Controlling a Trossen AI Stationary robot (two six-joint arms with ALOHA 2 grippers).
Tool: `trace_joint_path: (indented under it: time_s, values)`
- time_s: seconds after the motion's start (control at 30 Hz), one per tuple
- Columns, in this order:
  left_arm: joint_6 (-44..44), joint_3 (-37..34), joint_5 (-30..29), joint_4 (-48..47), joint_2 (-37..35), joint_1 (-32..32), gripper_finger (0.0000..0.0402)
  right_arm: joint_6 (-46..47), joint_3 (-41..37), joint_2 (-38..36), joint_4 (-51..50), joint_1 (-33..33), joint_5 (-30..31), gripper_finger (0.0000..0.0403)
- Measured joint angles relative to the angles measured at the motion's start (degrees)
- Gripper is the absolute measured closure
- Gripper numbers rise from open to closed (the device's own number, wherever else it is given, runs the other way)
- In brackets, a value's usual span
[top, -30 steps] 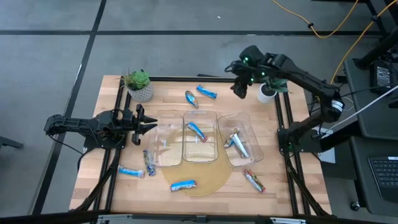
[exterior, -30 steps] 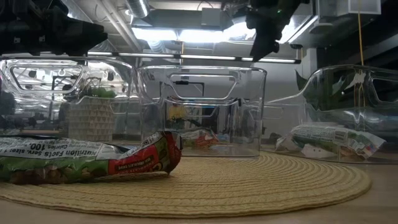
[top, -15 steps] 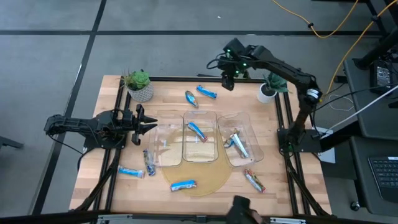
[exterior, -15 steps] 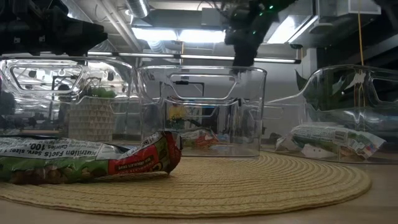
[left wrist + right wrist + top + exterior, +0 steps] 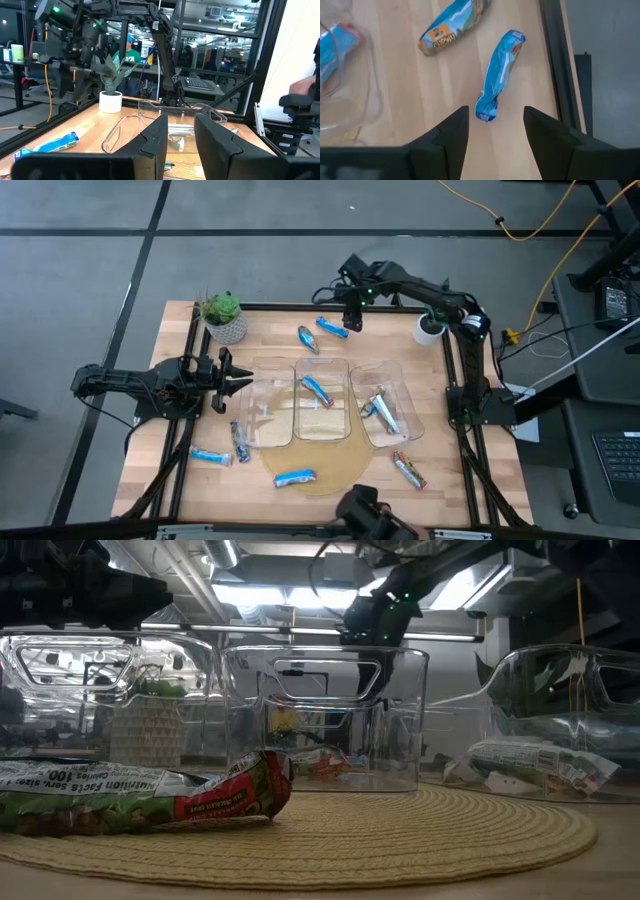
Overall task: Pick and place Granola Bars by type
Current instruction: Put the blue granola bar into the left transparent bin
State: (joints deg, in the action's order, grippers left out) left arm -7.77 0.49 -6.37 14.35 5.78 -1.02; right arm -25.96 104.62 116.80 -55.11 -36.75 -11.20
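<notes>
Several wrapped granola bars show in the high view. A bright blue bar (image 5: pixel 332 328) and a blue-and-orange one (image 5: pixel 308 338) lie flat near the table's far edge. One bar (image 5: pixel 317 391) lies in the middle clear bin, and silvery ones (image 5: pixel 383 412) lie in the right bin. My right gripper (image 5: pixel 350 316) hangs open over the blue bar (image 5: pixel 499 75), with its fingers (image 5: pixel 451 134) on either side of the bar's near end and above it. My left gripper (image 5: pixel 236 377) waits open at the left bin's left side.
Three clear bins (image 5: pixel 392 373) stand mid-table, partly on a round woven mat (image 5: pixel 345 470). More bars lie at the near side: two blue (image 5: pixel 211 456) (image 5: pixel 295 477), one upright-lying (image 5: pixel 240 442), one red-ended (image 5: pixel 408 470). A potted plant (image 5: pixel 224 317) and a white pot (image 5: pixel 429 330) stand at the far corners.
My right gripper has swung from the far right corner toward the table's left along the far edge. It has also come lower, and now hangs over the bright blue bar. The bars and the left arm have kept still.
</notes>
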Motion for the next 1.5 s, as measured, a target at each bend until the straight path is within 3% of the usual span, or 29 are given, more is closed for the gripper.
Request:
trace_joint_path:
  time_s: [0.33,0.43,1.37,1.5]
  values:
    - [0.0,0.0,0.0,0.0,0.0,0.0,0.0313,0.4,0.0,4.6,4.3,0.0,-0.5,0.0097]
    - [0.0,0.0,0.0,0.0,0.0,0.0,0.0313,1.4,0.0,6.2,5.2,0.0,0.2,0.0082]
    - [0.0,0.0,0.0,0.0,0.0,0.0,0.0313,4.7,0.0,15.9,7.3,0.6,2.9,0.0087]
    - [0.0,0.0,0.0,0.0,0.0,0.0,0.0313,4.8,0.0,15.8,7.7,0.7,3.7,0.0105]
